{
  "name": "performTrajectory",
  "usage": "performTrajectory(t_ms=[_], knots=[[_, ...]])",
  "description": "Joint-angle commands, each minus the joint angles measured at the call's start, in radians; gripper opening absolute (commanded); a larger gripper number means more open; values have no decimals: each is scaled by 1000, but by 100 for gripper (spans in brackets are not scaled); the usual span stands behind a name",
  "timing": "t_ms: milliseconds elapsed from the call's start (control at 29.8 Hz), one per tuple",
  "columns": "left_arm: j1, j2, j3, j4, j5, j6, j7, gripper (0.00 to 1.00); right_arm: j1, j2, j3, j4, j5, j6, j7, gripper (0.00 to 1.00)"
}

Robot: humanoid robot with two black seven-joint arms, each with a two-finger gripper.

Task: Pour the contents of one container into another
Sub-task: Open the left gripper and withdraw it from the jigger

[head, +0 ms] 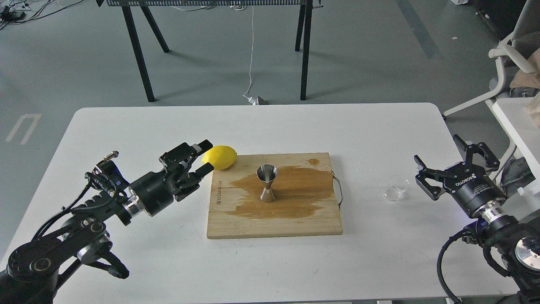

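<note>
A small clear glass cup [396, 187] stands on the white table right of the board. The steel hourglass jigger [267, 183] stands upright in the middle of a wooden cutting board [274, 223], on a wet brown stain. My right gripper [454, 165] is open, just right of the glass cup and not touching it. My left gripper [205, 157] is open and holds nothing; it hangs left of the board, its fingertips close to a yellow lemon [220, 157].
The lemon lies at the board's far left corner. A metal handle [338, 191] sticks out from the board's right side. Water drops lie on the table [253, 261] near the glass. A white chair [506, 63] and another table stand at right.
</note>
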Motion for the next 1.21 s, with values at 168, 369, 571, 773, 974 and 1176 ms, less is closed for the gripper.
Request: performTrajectory(t_ms=[168,369,571,773,974,1176], knots=[[-1,-8,-50,51,-400,-66,0,89,-25,64,-18,4,66,-76,-3,99],[2,-11,-45,103,-432,-66,0,91,-31,118,-18,51,66,-286,-16,99],[2,-11,-41,117,-432,-66,0,92,-31,138,-12,71,68,-427,-16,99],[2,-11,-38,120,-431,-66,0,92,-19,149,1,71,82,-515,-16,99],[3,-8,-34,121,-429,-66,0,92,6,149,1,59,79,-556,-19,99],[2,-7,-36,124,-429,-66,0,92,38,155,-2,34,79,-601,-19,99]])
